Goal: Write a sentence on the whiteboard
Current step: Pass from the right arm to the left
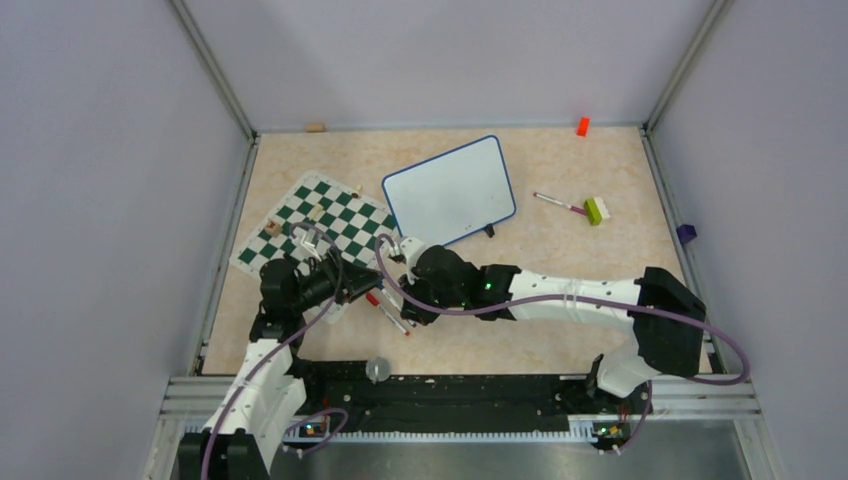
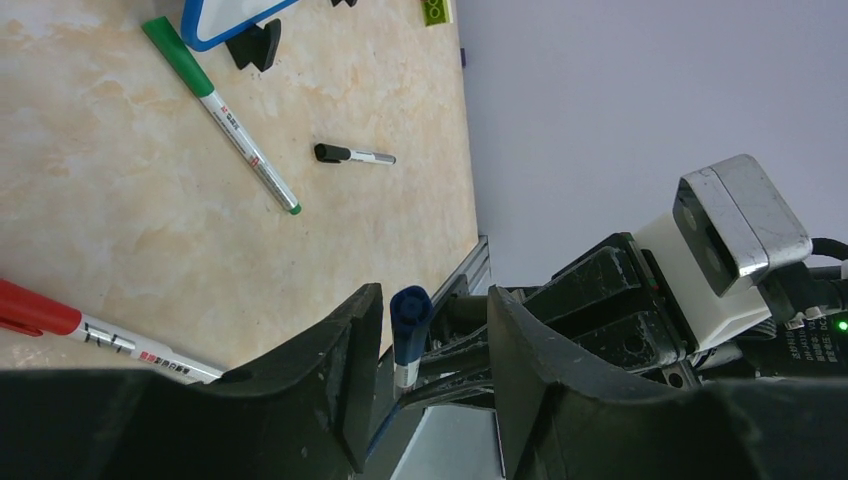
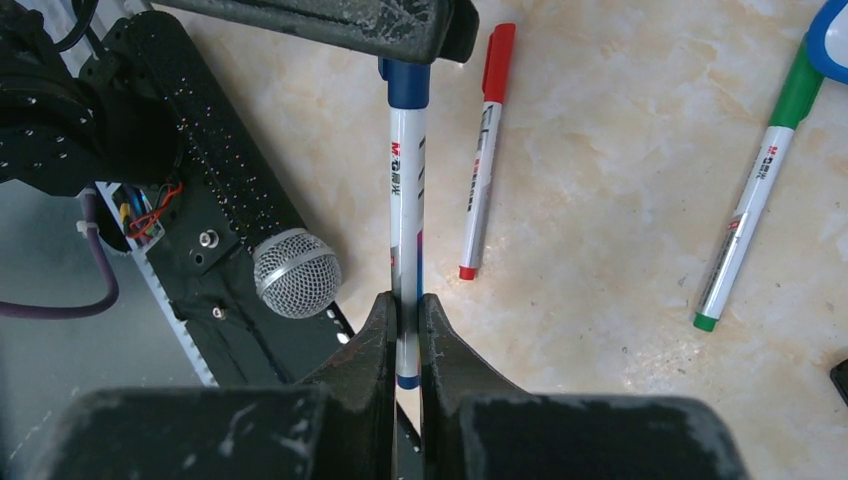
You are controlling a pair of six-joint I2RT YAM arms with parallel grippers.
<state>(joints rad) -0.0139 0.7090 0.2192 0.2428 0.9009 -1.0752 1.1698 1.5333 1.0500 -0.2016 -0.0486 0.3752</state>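
The whiteboard [image 1: 450, 190] lies tilted at the back middle of the table, and its face is blank; no sentence shows on it. Its blue-framed corner also shows in the left wrist view [image 2: 225, 20] and the right wrist view [image 3: 835, 40]. My right gripper [image 3: 405, 320] [image 1: 408, 300] is shut on the white barrel of a blue marker [image 3: 404, 200] near its tail end. My left gripper [image 2: 430, 330] [image 1: 362, 290] is open, its jaws on either side of the marker's blue cap [image 2: 411, 320]. The cap sits close to one jaw, with a gap to the other.
A red marker [image 3: 484, 160], a green marker [image 3: 755, 210] and a black marker [image 2: 352, 154] lie on the table near the grippers. The green-and-white chess mat [image 1: 315, 225] lies left. A pink marker [image 1: 560, 204] and a green block [image 1: 596, 210] lie right. A microphone [image 3: 295, 272] sits at the near rail.
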